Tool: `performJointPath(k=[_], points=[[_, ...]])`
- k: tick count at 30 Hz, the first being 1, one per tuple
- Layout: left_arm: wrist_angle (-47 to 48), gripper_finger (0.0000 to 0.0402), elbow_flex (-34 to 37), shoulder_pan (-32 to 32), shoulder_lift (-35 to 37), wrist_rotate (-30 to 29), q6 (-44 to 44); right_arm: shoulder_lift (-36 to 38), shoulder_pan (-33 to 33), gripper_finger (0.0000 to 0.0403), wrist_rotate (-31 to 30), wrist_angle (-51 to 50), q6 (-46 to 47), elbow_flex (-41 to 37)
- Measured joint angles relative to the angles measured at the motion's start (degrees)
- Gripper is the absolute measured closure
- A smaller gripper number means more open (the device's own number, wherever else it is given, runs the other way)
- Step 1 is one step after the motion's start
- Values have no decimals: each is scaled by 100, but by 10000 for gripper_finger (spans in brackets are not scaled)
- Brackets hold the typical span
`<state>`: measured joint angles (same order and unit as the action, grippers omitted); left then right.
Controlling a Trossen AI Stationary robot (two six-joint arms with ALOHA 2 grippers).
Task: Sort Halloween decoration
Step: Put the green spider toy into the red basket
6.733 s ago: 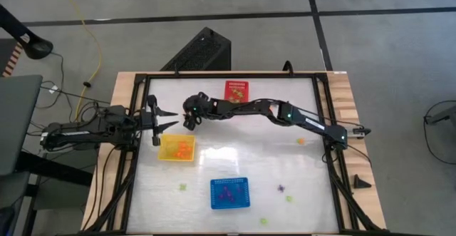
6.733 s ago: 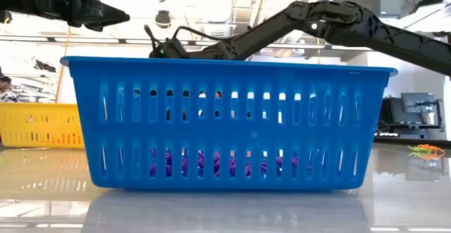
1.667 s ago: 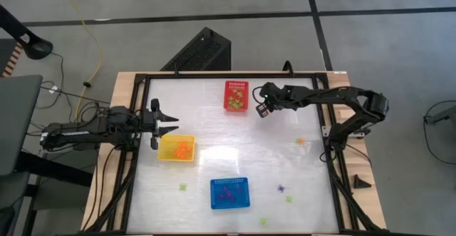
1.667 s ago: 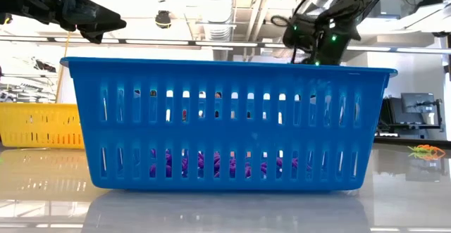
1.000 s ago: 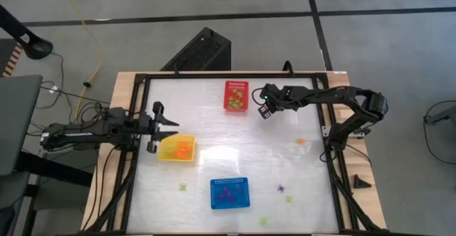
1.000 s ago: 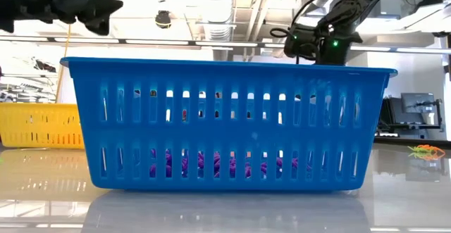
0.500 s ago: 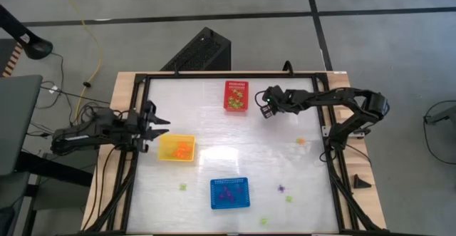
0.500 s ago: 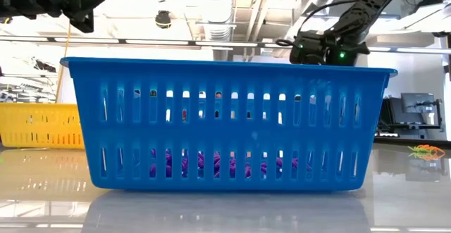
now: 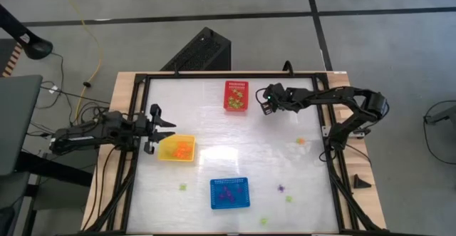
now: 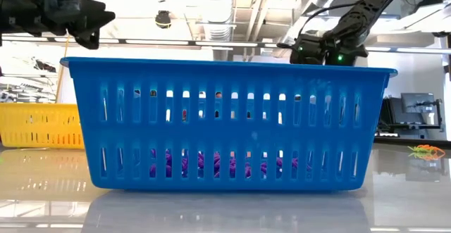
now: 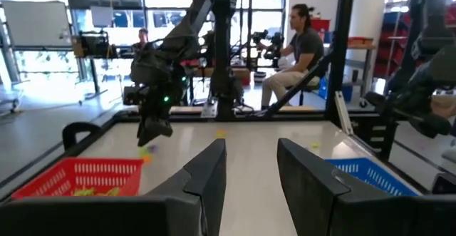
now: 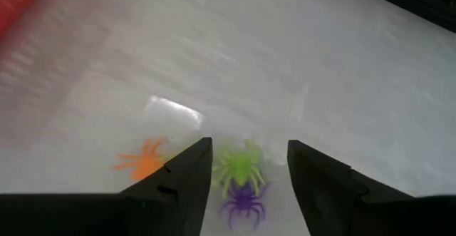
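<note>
1. Right gripper hangs just beside the red basket, fingers parted, empty.
2. Between its fingers, farther off: green spider and purple spider; outside them, to the left, orange spider; all probably on the table.
3. Left gripper, spread and empty, sits beside the yellow basket.

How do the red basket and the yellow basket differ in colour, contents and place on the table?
The red basket sits at the table's far edge, near the right gripper; the yellow basket sits toward the left side, beside the left gripper. The red basket holds light green trinkets; the yellow one holds orange trinkets. Both are perforated rectangular baskets.
</note>
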<state>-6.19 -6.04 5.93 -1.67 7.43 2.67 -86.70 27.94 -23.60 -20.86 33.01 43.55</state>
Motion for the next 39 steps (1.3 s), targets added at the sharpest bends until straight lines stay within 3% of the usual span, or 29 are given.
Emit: performJointPath(k=[6,14,29,39], points=[[23,285,52,-1,0,-189,-2,-164,-20,176,40,14,53,4],[23,285,52,1,4,-191,14,-775,-22,199,-33,137,167,31],[30,285,52,1,4,-183,16,-743,-105,381,-38,72,235,15],[43,285,52,0,4,-224,-12,59,-169,370,-32,-222,83,-7]])
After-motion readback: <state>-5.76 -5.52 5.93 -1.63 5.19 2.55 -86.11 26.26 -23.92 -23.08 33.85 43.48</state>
